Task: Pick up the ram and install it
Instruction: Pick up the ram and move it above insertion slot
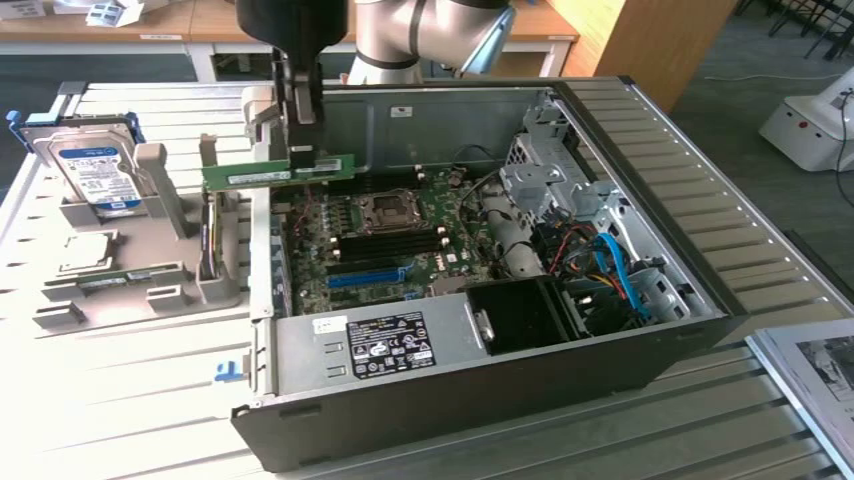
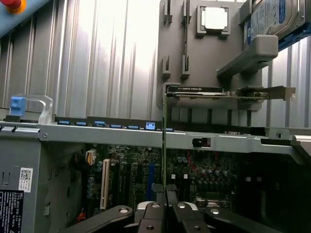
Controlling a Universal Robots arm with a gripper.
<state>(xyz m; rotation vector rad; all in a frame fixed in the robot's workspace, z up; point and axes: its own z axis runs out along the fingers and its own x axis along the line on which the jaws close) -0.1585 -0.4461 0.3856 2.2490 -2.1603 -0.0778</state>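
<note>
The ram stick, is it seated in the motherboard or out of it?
Out. The end effector grips the ram in the air over the open computer case wall, clear of the motherboard below.

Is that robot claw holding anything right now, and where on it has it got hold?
Yes. The gripper is shut on the ram, pinching the green stick's flat faces at its upper long edge, a little off-centre.

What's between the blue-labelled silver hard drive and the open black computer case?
Exterior view: the grey plastic rack's upright posts and a thin card standing on edge. The gripper holds the green ram stick above the case's edge.
</note>
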